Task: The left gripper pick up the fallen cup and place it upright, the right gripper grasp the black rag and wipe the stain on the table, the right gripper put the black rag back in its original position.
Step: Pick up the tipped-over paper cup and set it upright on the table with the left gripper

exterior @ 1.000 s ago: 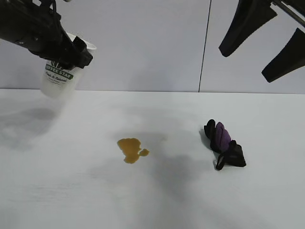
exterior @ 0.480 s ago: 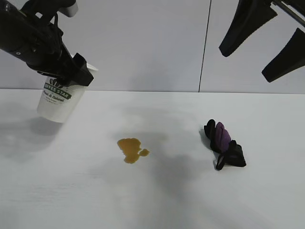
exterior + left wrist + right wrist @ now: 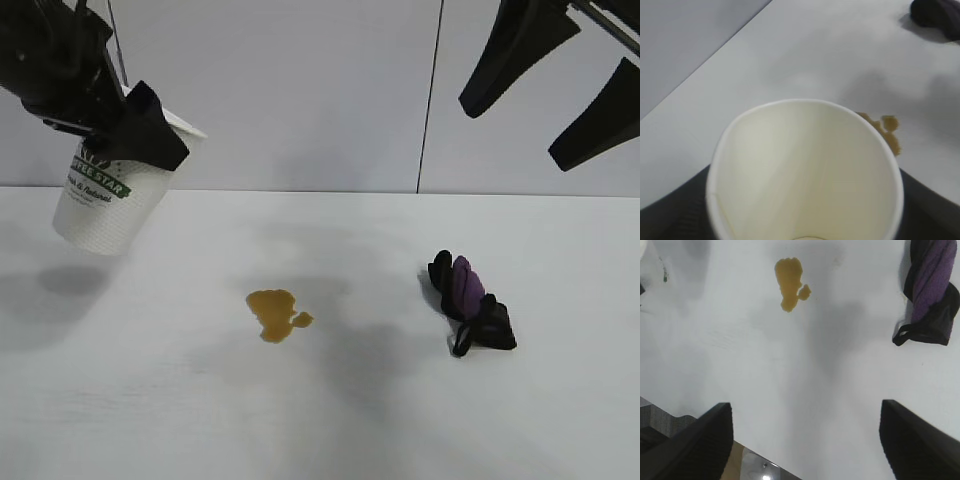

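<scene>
The white paper cup [image 3: 103,208] with a green logo hangs tilted above the table [image 3: 150,400] at the far left, mouth up and to the right, base clear of the surface. My left gripper [image 3: 135,140] is shut on it near the rim; the left wrist view looks down into the empty cup [image 3: 805,170] between the black fingers [image 3: 670,212]. The amber stain [image 3: 277,313] lies mid-table. The black rag [image 3: 472,303] with a purple patch sits to its right. My right gripper [image 3: 515,130] hangs open high at the upper right, above the rag and nothing between its fingers [image 3: 715,435].
A grey wall with a vertical seam [image 3: 430,100] stands behind the table. The right wrist view shows the table's edge [image 3: 755,460] beneath the right gripper. Bare tabletop lies between the cup and the stain.
The left gripper has carried the cup toward the camera at the same height, tilting it further. The right gripper, rag and stain have not moved.
</scene>
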Controlling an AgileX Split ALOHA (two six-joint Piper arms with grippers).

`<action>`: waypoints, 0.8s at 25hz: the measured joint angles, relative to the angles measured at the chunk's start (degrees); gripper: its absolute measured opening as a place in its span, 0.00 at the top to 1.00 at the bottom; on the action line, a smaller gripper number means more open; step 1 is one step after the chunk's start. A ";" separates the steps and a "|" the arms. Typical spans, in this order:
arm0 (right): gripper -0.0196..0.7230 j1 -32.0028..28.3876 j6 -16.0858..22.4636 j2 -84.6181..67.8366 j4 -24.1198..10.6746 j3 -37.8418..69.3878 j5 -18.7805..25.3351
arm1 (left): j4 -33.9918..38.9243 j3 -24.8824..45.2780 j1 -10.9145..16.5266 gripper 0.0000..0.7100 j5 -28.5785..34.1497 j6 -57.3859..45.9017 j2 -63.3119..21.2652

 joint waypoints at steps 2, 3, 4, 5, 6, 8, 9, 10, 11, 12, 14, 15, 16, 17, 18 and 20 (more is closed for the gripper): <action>0.22 0.00 0.00 0.00 0.06 0.00 0.06 | -9.60 0.00 0.00 0.25 2.66 8.80 -0.95; 0.22 0.00 0.00 0.00 0.11 0.00 0.19 | -14.66 0.00 0.17 0.25 3.95 12.78 -1.21; 0.22 0.00 0.00 0.00 0.10 0.00 0.26 | -19.10 0.00 0.40 0.25 5.06 17.73 -1.29; 0.22 0.00 0.00 0.00 0.23 0.00 0.44 | -24.52 0.00 0.86 0.25 6.59 22.56 -1.29; 0.22 0.00 0.00 0.00 0.23 0.00 0.66 | -29.73 0.00 1.65 0.25 7.98 27.48 -1.29; 0.22 0.00 0.00 0.00 0.23 0.00 1.26 | -39.30 0.19 3.79 0.25 9.60 36.08 -1.23; 0.22 0.00 0.00 0.00 0.23 0.00 1.36 | -44.01 0.19 5.15 0.25 10.07 40.29 -1.23; 0.22 0.00 0.00 0.00 0.23 0.00 1.41 | -48.29 0.19 6.56 0.25 10.30 44.20 -1.23; 0.22 0.00 0.00 0.00 0.23 0.00 1.41 | -51.54 0.32 7.76 0.25 10.36 47.16 -1.23; 0.22 0.00 0.00 0.00 0.23 0.00 1.47 | -55.00 0.64 9.11 0.25 10.68 50.38 -1.23; 0.22 0.00 0.00 0.00 0.23 0.00 1.51 | -58.66 1.91 11.69 0.25 11.16 55.63 -1.23; 0.22 0.00 0.00 0.00 0.23 0.00 1.51 | -59.32 3.08 12.64 0.25 11.43 58.26 -1.23; 0.22 0.00 0.00 0.00 0.23 0.00 1.51 | -59.61 4.47 13.67 0.25 11.90 60.62 -1.23; 0.22 0.00 0.00 0.00 0.23 0.00 1.51 | -59.74 5.71 14.57 0.25 12.37 62.73 -1.17; 0.22 0.00 0.00 0.00 0.23 0.00 1.51 | -59.72 6.91 15.12 0.25 12.64 64.83 -1.02; 0.22 0.00 0.00 0.00 0.44 0.00 1.45 | -59.71 7.31 15.73 0.25 13.56 68.07 -0.01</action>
